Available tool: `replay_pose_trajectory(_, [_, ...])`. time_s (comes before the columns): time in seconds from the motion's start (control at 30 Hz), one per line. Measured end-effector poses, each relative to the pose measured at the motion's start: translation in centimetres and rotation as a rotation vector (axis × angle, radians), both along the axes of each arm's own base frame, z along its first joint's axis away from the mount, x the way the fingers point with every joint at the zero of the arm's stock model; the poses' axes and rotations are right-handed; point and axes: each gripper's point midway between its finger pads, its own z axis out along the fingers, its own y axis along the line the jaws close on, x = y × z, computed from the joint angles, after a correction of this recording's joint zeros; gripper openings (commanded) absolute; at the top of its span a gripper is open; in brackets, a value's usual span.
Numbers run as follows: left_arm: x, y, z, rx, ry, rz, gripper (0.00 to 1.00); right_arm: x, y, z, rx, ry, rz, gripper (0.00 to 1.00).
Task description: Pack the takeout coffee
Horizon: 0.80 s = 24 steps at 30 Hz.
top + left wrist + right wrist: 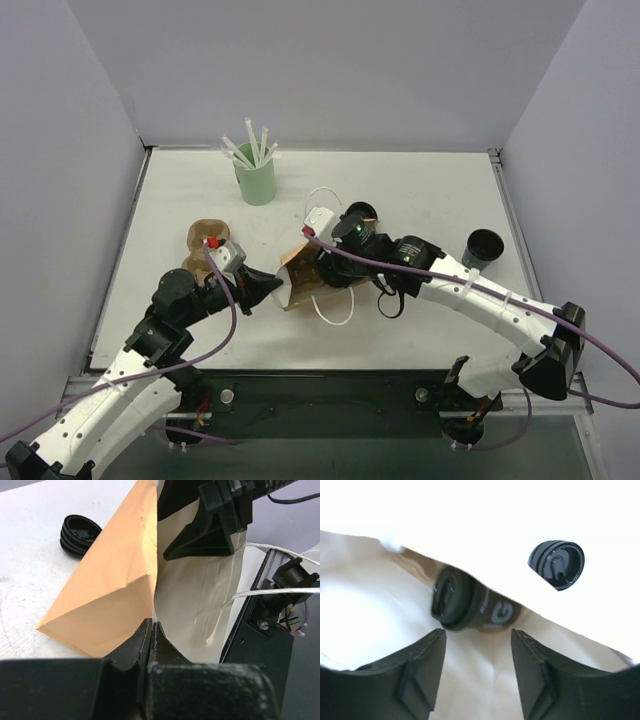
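Observation:
The takeout coffee [465, 605], a black lidded cup, lies on its side inside the brown paper bag [298, 283], just beyond my right fingertips and apart from them. My right gripper [478, 635] is open inside the bag's mouth with nothing between its fingers. From above, the right gripper [328, 266] reaches into the bag and the coffee is hidden. My left gripper [151, 626] is shut on the bag's edge [110, 595], holding the mouth apart. The left gripper [268, 288] sits at the bag's left side.
A stack of black lids [358, 212] lies behind the bag; the same lids [556, 564] show past its edge. An open black cup [483, 248] stands at the right. A mint-green cup of straws [256, 182] stands at the back, and a brown pulp carrier [205, 240] lies left.

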Motion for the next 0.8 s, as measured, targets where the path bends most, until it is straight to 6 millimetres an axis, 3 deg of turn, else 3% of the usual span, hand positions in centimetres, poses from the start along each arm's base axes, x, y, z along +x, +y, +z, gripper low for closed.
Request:
replay_pose_trajectory(0.1, [0.1, -0.1, -0.3, 0.003, -0.017, -0.006, 0.00, -0.7, 0.5, -0.4, 0.063, 0.002, -0.020, 0.58])
replay_pose_trajectory(0.33, [0.2, -0.2, -0.1, -0.005, -0.026, -0.006, 0.00, -1.9, 0.8, -4.1, 0.081, 0.006, -0.068, 0.59])
replay_pose_trajectory(0.53, [0.4, -0.3, -0.7, 0.007, -0.002, -0.005, 0.00, -1.2, 0.9, -5.0, 0.102, -0.037, -0.116, 0.65])
replay_pose_trajectory(0.8, [0.4, -0.1, -1.5, 0.019, 0.070, 0.019, 0.00, -0.3, 1.4, -6.6, 0.122, -0.070, -0.154, 0.57])
